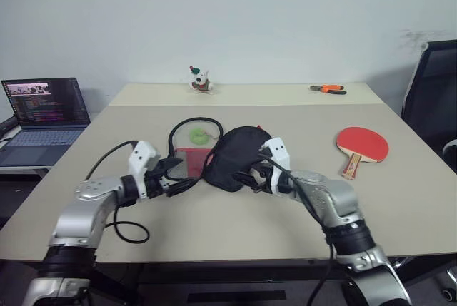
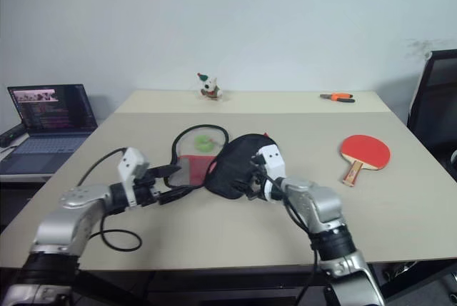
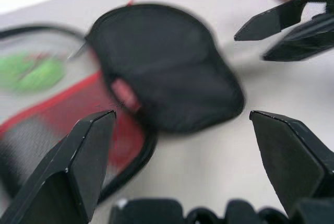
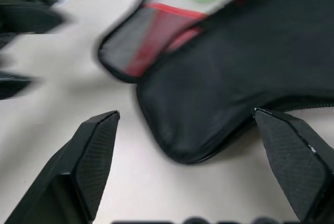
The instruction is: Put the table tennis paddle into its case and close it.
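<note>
Table (image 1: 235, 242): pale beige top, seen from the head camera; all items below except the laptop and the grippers lie on it.
Case (image 1: 232, 156): soft black paddle-shaped pouch, lying open near the table's middle. One black half is folded over toward the right; the other half lies flat to its left, red-and-mesh lining up, zipper rim showing.
Green charm (image 1: 198, 135): small fuzzy ball, resting inside the looped zipper rim of the flat half.
Table tennis paddle (image 1: 362, 145): red face up, light wooden handle pointing toward the near edge. Well apart from the case, on the right side of the table. Not in the case.
Left gripper (image 1: 176, 176): fingers spread wide, nothing between them. Sits just beside the lined half's near-left edge; contact cannot be told.
Right gripper (image 1: 251, 176): fingers spread wide, holding nothing. Hovers at the near edge of the folded black half; in its wrist view the black fabric lies between the two fingertips (image 4: 96, 153), contact not clear.
Laptop (image 1: 44, 110): open, screen lit, on a lower surface to the left.
Small toy figure (image 1: 201, 80): white with red and green, at the far edge.
Orange-handled tool (image 1: 328, 89): far right of the table; type cannot be told.
</note>
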You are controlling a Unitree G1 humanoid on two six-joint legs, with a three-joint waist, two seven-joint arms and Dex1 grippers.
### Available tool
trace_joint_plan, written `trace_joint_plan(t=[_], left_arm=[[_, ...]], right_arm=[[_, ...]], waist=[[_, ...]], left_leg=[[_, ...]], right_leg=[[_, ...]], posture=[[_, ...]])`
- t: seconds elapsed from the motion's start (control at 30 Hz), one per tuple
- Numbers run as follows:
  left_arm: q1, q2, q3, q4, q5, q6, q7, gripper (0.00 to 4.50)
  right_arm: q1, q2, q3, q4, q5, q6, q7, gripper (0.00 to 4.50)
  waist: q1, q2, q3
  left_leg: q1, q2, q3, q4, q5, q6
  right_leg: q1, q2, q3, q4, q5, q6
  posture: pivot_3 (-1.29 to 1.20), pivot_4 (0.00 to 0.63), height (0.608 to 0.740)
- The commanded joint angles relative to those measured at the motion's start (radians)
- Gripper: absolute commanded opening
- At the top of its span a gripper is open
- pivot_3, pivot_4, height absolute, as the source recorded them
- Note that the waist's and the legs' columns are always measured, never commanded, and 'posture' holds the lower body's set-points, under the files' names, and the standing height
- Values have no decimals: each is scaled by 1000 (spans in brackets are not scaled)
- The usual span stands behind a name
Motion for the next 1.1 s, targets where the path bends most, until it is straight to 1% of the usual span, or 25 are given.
trace_joint_plan(t=[0.03, 0.1, 0.17, 0.27, 0.37, 0.53, 0.67, 0.83, 1.1], left_arm=[[35, 38, 60, -80, -29, 26, 4, 4479], [61, 52, 78, -108, -33, 40, 13, 4479], [73, 57, 88, -128, -35, 51, 19, 4479], [81, 59, 97, -144, -35, 58, 35, 4479], [89, 56, 103, -158, -34, 61, 48, 4479], [105, 55, 111, -182, -50, 72, 49, 4479], [108, 59, 110, -189, -65, 84, 38, 4479], [84, 65, 100, -178, -68, 89, 31, 4479], [60, 83, 102, -151, -60, 82, 14, 4479]], right_arm=[[-78, 42, -6, 162, -72, -139, -62, 4498], [-109, 61, -16, 259, -106, -201, -98, 4498], [-130, 76, -40, 312, -106, -221, -112, 4498], [-138, 85, -33, 321, -120, -243, -101, 4498], [-115, 68, -39, 240, -111, -201, -89, 4498], [-45, 39, -55, 39, -71, -44, -87, 4498], [-12, 42, -61, -24, -62, 31, -103, 4498], [-17, 85, -94, 57, -60, 22, -143, 4498], [-105, 152, -127, 272, -62, -68, -129, 4498]], waist=[[2, 0, 0], [5, 0, 0], [7, 0, 0], [8, 0, 0], [6, 0, 0], [8, 0, 0], [8, 0, 0], [6, 0, 0], [-10, 0, 0]], left_leg=[[0, -1, 0, 0, 0, 0], [0, -1, 0, 0, 0, 0], [0, -1, 0, 0, 0, 0], [0, -1, 0, 0, 0, 0], [0, -1, 0, 0, 0, 0], [-1, -1, 0, 0, 0, 0], [0, 0, 0, 0, 0, 0], [0, 1, 0, 0, 0, 0], [4, 1, 1, -1, 0, 0]], right_leg=[[0, 0, 0, 0, 0, 0], [0, 0, 0, 0, 0, 0], [0, 0, 0, 0, 0, 0], [0, 0, 0, 0, 0, 0], [0, 0, 0, 0, 0, 0], [0, -1, 0, 0, 0, 0], [0, -1, 0, 0, 0, 0], [0, 0, 0, 0, 0, 0], [2, 0, 0, 1, 0, 0]], posture=[[0, 150, 740], [0, 150, 740], [0, 150, 740], [0, 150, 740], [0, 150, 740], [0, 150, 740], [0, 150, 740], [0, 150, 740], [0, 150, 740]])
